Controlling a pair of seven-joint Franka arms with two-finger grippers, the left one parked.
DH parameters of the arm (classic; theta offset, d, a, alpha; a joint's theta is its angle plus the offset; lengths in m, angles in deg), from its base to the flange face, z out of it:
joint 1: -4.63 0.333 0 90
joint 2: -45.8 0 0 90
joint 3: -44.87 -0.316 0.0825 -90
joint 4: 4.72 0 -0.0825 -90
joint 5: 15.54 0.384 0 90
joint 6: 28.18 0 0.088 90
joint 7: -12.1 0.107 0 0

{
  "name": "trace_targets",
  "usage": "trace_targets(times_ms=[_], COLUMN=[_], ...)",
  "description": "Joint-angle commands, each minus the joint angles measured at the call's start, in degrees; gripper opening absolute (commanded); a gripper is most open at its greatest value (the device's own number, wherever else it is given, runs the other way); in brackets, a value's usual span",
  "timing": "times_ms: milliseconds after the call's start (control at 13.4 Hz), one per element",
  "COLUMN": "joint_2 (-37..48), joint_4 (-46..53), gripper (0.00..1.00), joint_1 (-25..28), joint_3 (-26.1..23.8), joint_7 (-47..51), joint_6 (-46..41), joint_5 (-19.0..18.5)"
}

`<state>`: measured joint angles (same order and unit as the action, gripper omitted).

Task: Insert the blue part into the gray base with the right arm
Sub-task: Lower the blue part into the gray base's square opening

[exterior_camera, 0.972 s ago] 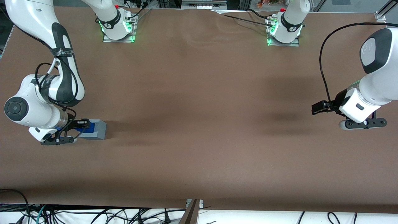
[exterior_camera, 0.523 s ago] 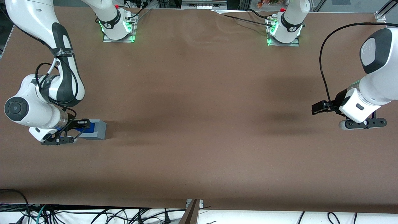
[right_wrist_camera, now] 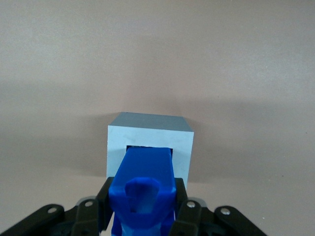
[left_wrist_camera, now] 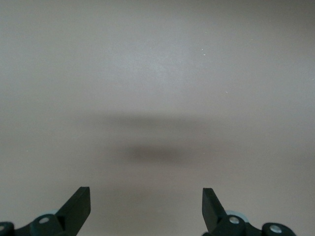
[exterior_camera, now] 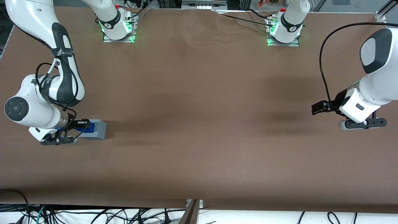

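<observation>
The gray base (exterior_camera: 95, 129) (right_wrist_camera: 150, 142) lies on the brown table at the working arm's end, its square recess turned toward my gripper. The blue part (right_wrist_camera: 143, 184) (exterior_camera: 87, 126) is clamped between the black fingers of the right arm's gripper (right_wrist_camera: 142, 209) (exterior_camera: 81, 125), which is shut on it. Its leading end reaches into the mouth of the recess. How deep it goes is hidden.
Both arm mounts with green lights (exterior_camera: 118, 29) (exterior_camera: 283, 32) stand at the table edge farthest from the front camera. Cables (exterior_camera: 93, 214) hang below the near edge.
</observation>
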<state>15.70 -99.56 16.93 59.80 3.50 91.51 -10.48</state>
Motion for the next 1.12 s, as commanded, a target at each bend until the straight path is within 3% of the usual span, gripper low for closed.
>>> trace_targets(times_ms=[0,822,897,972,1047], joint_2=[-0.5,-0.7,-0.7,-0.7,-0.6], joint_4=[-1.1,-1.1,-1.0,-1.0,-0.8], gripper=[0.23,0.25,0.56,1.00,0.99], joint_1=[-0.1,-0.1,-0.1,-0.1,-0.1], joint_3=[-0.5,-0.5,-0.5,-0.5,-0.5], joint_7=[0.9,2.3,2.3,2.3,2.3], joint_6=[1.2,1.2,1.2,1.2,1.2], joint_5=[1.1,1.1,1.1,1.1,1.1])
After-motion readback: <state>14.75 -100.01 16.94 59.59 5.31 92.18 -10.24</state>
